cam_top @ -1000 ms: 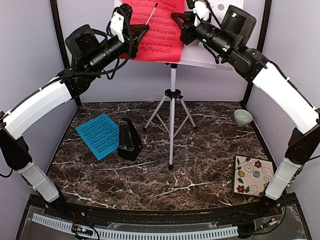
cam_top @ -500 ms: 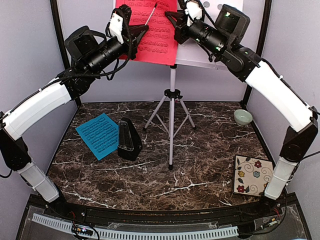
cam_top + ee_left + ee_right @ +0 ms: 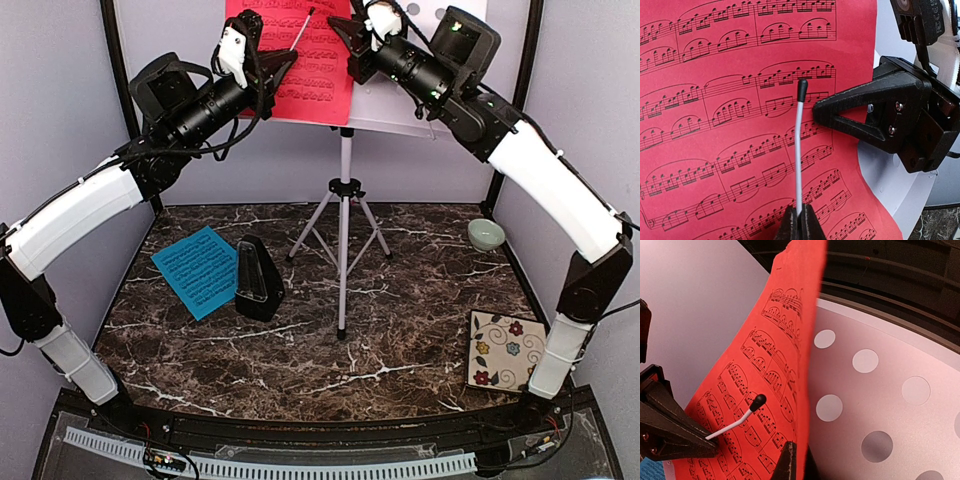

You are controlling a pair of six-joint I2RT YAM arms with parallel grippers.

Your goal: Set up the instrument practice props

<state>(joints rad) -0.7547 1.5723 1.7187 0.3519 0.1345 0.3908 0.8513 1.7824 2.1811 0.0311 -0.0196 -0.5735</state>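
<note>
The red sheet-music page (image 3: 312,60) stands against the white perforated desk (image 3: 400,112) of the tripod music stand (image 3: 345,200). My right gripper (image 3: 799,452) is shut on the page's right edge, high at the back (image 3: 352,32). My left gripper (image 3: 800,216) is shut on the lower end of a thin white rod with a black tip (image 3: 798,145), which lies across the front of the red page (image 3: 715,125). The two grippers almost meet in front of the page. The cyan-blue page (image 3: 200,268) lies flat on the table at the left, with the black pyramid metronome (image 3: 257,280) upright beside it.
A small pale green bowl (image 3: 486,234) sits at the right rear of the dark marble table (image 3: 400,330). A floral square tile (image 3: 508,350) lies at the front right. The stand's tripod legs spread over the table's middle rear.
My right gripper has moved left and slightly up, carrying the red page's edge with it; the page now sits further left on the desk. The left gripper has hardly moved.
</note>
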